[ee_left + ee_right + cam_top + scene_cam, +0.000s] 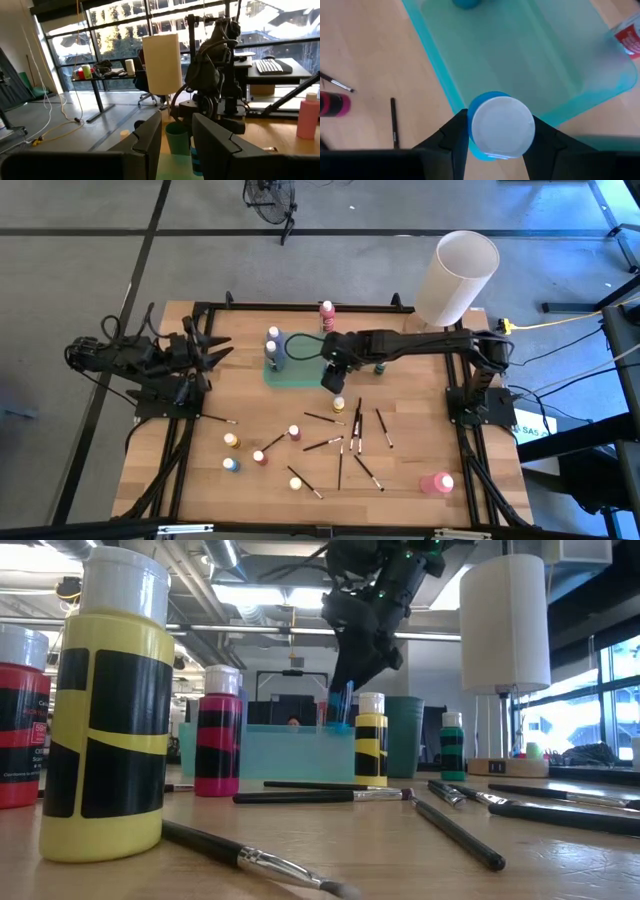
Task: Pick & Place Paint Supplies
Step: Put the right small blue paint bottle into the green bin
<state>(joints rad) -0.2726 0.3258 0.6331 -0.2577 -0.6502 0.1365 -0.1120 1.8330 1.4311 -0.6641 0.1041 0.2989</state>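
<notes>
My right gripper (333,376) is shut on a blue paint bottle with a white cap (502,125). It holds the bottle over the right end of the teal tray (300,372), at the tray's wall (440,75). Two blue bottles (274,348) stand in the tray. On the wood lie or stand more bottles: yellow (338,404), red (327,310), green (380,367). Several dark brushes (340,442) are scattered near them. At the table's left edge my left gripper (215,352) waits open, its fingers (150,137) apart with nothing between them. My right gripper pinches the blue bottle between its two fingers (455,137), one on each side of the body (481,102) just under the white cap. The fingers slant down from above. The bottle hangs cap up, its lower end (341,718) at the tray's rim; I cannot tell whether it touches.
A tall white cylinder (455,275) stands at the far right corner. A large pink bottle (437,482) stands near the front right. Small bottles (232,440) dot the front left of the table. A black frame (300,308) runs along the table's edges.
</notes>
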